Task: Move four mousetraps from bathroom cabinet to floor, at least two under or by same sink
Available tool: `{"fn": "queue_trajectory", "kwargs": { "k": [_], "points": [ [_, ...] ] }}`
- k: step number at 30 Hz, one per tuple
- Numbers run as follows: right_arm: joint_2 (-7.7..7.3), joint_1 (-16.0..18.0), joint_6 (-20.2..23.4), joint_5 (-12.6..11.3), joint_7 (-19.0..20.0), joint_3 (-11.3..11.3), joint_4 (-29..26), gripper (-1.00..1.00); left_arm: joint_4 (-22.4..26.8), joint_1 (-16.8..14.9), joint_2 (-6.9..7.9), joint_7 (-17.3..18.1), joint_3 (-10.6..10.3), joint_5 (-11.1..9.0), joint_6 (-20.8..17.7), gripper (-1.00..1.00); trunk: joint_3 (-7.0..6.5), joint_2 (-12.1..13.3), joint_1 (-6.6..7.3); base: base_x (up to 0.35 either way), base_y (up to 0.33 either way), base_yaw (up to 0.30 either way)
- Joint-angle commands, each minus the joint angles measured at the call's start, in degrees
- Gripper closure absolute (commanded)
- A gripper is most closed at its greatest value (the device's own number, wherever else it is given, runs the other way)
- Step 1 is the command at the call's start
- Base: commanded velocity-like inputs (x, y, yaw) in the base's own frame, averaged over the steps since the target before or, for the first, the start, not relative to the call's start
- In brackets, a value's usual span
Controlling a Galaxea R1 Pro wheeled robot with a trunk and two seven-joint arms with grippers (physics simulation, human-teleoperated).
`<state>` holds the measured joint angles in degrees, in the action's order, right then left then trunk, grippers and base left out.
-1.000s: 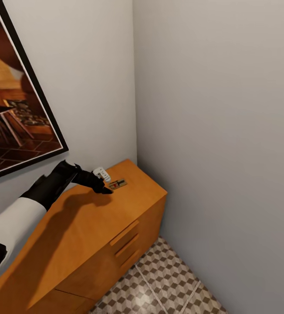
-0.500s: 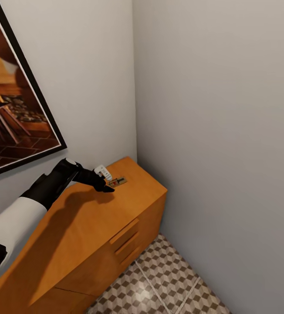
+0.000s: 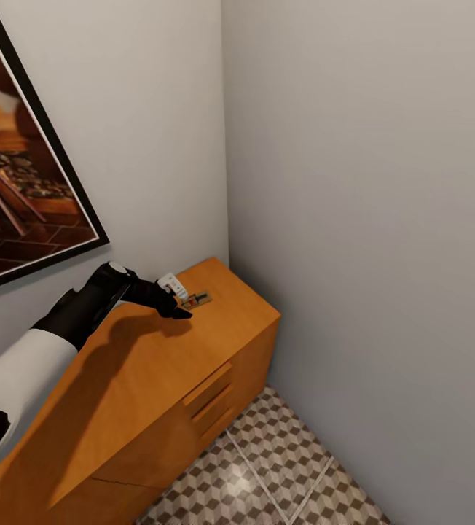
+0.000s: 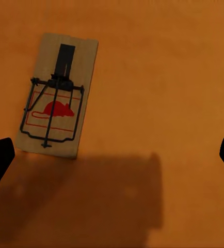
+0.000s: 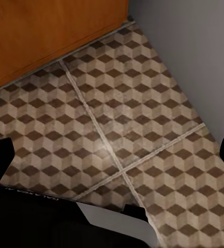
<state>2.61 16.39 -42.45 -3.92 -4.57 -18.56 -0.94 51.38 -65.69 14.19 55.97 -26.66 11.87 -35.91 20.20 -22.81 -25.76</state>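
One mousetrap (image 3: 196, 298) lies flat on top of the orange-brown cabinet (image 3: 157, 364), near its far end by the wall corner. In the left wrist view it is a pale wooden slab with a dark wire bar and a red mouse print (image 4: 55, 98), resting on the cabinet top (image 4: 169, 77). My left gripper (image 3: 178, 300) hovers just above and beside it, open wide (image 4: 113, 157), with the trap close to one finger and nothing held. My right gripper (image 5: 114, 155) is open over the cube-patterned bathroom floor (image 5: 117, 103), beside the cabinet (image 5: 50, 31).
Two grey walls meet in a corner just behind the cabinet's far end. A large dark-framed picture (image 3: 26, 182) hangs on the wall above my left arm. A strip of tiled floor (image 3: 267, 467) lies between the cabinet front and the right wall.
The whole head view has shifted a little, so the camera has moved. My left gripper stays over the mousetrap, with barely any shift toward it.
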Motion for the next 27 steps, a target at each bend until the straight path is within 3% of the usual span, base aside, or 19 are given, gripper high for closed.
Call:
{"fn": "queue_trajectory", "kwargs": {
  "k": [1,16,27],
  "points": [
    [0.02,0.05,-0.17,-0.39,-0.26,-0.52,0.06,-1.00,0.30,-0.05,0.07,0.24,-0.07,0.25,-0.38,-1.00,0.19,-0.11,-0.03,0.000,0.000,0.000],
    [-0.02,0.05,-0.17,-0.39,-0.26,-0.52,0.06,-1.00,2.29,-0.05,1.11,0.20,-0.05,0.25,-0.48,-1.00,1.46,-0.11,-0.03,0.000,0.000,0.000],
    [-0.05,0.05,-0.17,-0.39,-0.26,-0.52,0.06,-1.00,2.85,-0.05,2.24,0.27,0.18,0.23,-0.54,-1.00,1.66,-0.11,-0.03,0.000,0.000,0.000]
  ]
}}
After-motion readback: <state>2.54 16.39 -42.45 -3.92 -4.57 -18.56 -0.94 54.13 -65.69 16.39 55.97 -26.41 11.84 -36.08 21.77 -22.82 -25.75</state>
